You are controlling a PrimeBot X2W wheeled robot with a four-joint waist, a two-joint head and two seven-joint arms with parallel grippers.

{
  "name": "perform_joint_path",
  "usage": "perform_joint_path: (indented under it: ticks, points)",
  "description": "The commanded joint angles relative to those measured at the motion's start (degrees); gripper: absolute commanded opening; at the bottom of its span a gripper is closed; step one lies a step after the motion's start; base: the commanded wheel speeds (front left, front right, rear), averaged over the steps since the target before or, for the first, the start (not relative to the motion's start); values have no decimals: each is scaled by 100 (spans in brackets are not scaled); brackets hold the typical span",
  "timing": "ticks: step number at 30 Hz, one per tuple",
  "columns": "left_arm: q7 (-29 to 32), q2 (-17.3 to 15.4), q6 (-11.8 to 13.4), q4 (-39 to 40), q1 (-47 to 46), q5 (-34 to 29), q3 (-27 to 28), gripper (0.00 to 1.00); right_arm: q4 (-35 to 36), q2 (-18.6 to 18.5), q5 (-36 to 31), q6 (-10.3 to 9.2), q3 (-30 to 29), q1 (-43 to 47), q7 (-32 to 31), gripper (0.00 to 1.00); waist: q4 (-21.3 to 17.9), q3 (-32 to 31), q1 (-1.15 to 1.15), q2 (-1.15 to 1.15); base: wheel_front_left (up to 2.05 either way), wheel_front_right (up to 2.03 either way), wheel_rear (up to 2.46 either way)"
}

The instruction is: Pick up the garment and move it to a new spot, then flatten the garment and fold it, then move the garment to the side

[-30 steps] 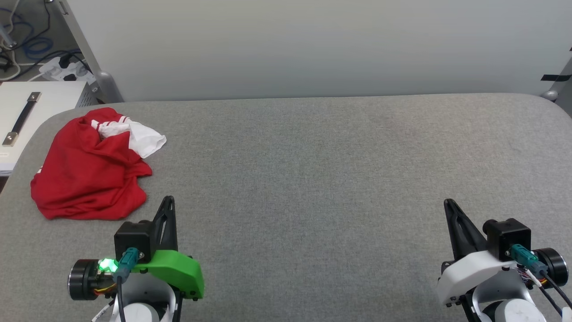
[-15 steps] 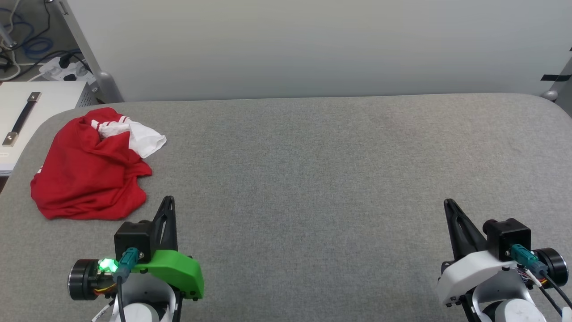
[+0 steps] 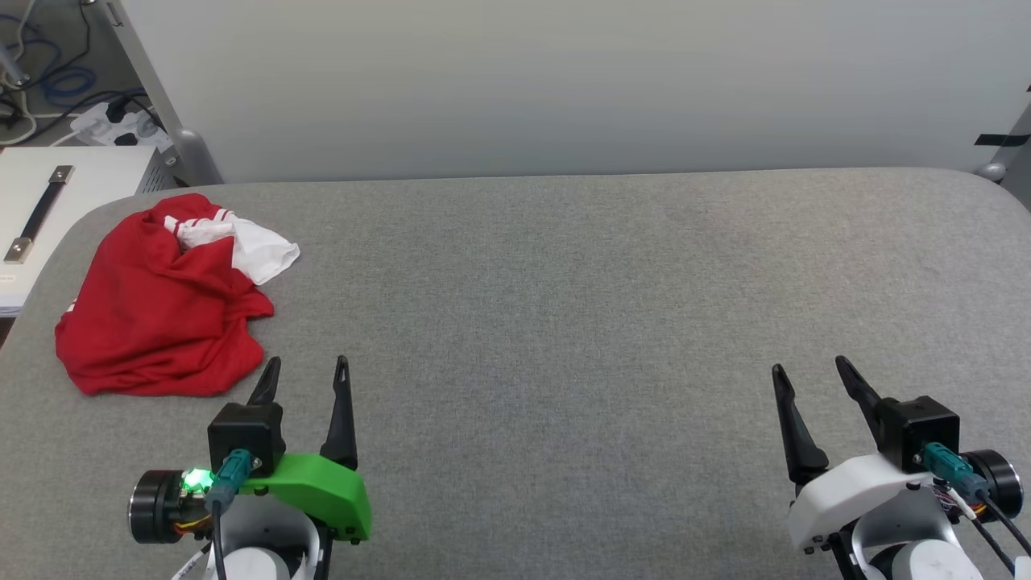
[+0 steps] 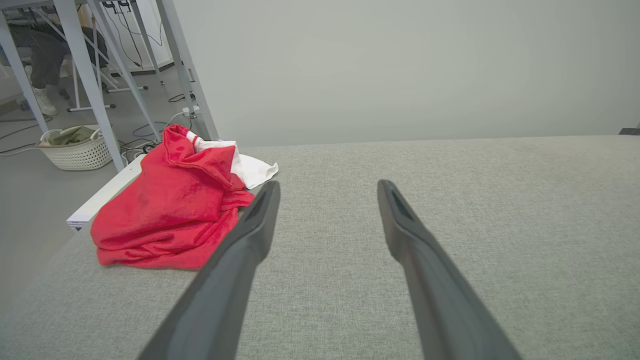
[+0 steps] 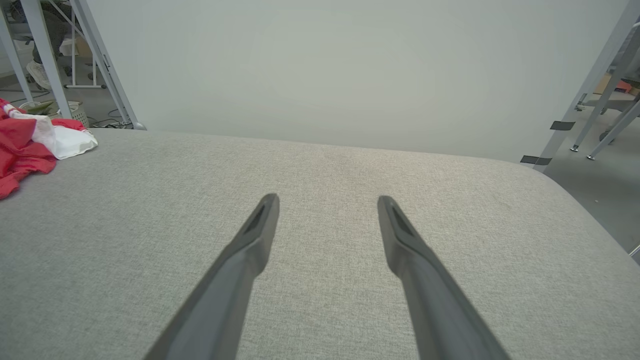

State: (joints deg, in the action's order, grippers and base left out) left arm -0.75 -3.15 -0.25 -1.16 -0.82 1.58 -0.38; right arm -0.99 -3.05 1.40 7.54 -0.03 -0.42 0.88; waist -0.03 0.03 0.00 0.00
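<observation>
Crumpled red T-shirt (image 3: 161, 314) with white sleeves, lying at the far left corner of the grey desk (image 3: 564, 322), close to its edge. The left fingers (image 3: 340, 411) are spread wide and hold nothing; they point past the shirt's near hem, close beside it but not touching. The right fingers (image 3: 793, 427), equally spread and empty, are at the near right, well apart from the shirt.

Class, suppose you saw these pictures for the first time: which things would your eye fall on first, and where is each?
The crumpled red garment, a white sleeve showing, lies heaped at the far left of the grey table. Next, two open, empty grippers at the near edge: the left gripper, on a bright green mount, just short of the garment; the right gripper far across the table.
</observation>
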Motion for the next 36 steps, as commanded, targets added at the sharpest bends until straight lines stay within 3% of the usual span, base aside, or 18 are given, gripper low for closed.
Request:
perform_joint_path:
  ticks: [1, 36]
  points:
    - [-68, 3, -7, -36, -8, 56, -19, 100, -35, 2, 48, -1, -18, -11, 74, 100, 0, 1, 0, 0, 0, 0, 0]
    - [-484, 10, -78, -236, -47, 488, -163, 100, 25, 6, 321, -2, 4, -52, 483, 100, 7, 58, 0, 0, 0, 0, 0]
